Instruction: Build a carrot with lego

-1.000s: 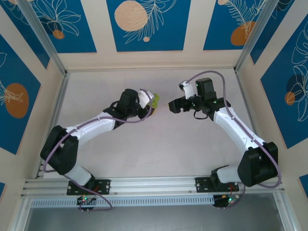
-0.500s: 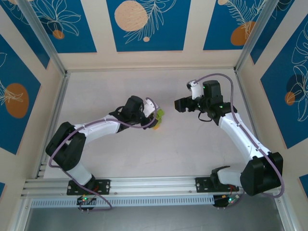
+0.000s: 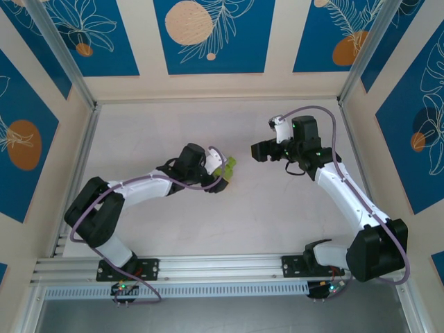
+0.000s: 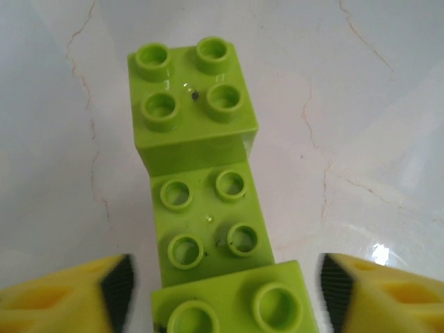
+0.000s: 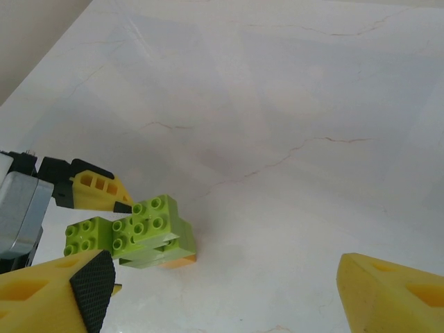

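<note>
A: Left hand (image 4: 223, 291) has just spread, its fingers clear of the carrot (image 5: 142, 232) on both sides. The carrot now lies free on the counter (image 5: 277, 139).
B: Right hand (image 5: 225, 288) wide, empty, hanging apart. Reads as assembly done, release.

**Lime green and orange on veined white**

Lime green across the studded bricks of the carrot (image 4: 201, 173), with one orange brick (image 5: 182, 261) underneath. White, marble-like table (image 3: 277, 215) with thin brownish veins. Yellow fingers with black cross-hatched pads (image 5: 94, 284) on left gripper (image 4: 225, 288) and right gripper (image 5: 222, 284). White and black arms (image 3: 146, 186), purple cables (image 3: 312, 109). Cream walls (image 3: 281, 41) with deep blue panels (image 3: 236, 48), white leaf outlines, orange and peach discs.
</note>
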Available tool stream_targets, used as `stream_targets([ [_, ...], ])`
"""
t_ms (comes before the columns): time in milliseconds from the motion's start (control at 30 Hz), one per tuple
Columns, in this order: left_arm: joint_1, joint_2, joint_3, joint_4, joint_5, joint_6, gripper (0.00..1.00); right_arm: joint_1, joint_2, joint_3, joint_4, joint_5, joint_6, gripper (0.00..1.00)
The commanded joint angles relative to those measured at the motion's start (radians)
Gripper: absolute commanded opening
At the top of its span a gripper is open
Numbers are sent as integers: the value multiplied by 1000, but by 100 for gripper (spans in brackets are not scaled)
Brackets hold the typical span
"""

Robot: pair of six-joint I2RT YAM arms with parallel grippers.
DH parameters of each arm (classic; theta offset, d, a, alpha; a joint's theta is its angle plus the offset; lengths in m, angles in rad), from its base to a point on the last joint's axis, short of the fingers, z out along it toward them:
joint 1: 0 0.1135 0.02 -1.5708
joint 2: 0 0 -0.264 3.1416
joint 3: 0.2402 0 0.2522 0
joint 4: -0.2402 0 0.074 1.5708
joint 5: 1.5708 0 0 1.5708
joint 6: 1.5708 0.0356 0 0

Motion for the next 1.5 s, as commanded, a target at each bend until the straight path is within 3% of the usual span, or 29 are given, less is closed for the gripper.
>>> stream_targets([
  [0, -9, -18, 52, -31, 29, 7, 92, -5, 4, 7, -11, -37, 11, 84],
  [67, -10, -14, 63, -44, 8, 13, 99, -4, 3, 6, -13, -40, 13, 84],
  [367, 6, 22, 127, -81, -69, 34, 99, -5, -4, -10, -21, -54, 17, 84],
  [800, 63, 137, 221, -88, -38, 42, 99, -6, 2, -13, -27, -56, 9, 84],
  [1467, 200, 47, 257, -112, -10, 53, 99, -6, 26, -14, -11, -47, 18, 84],
])
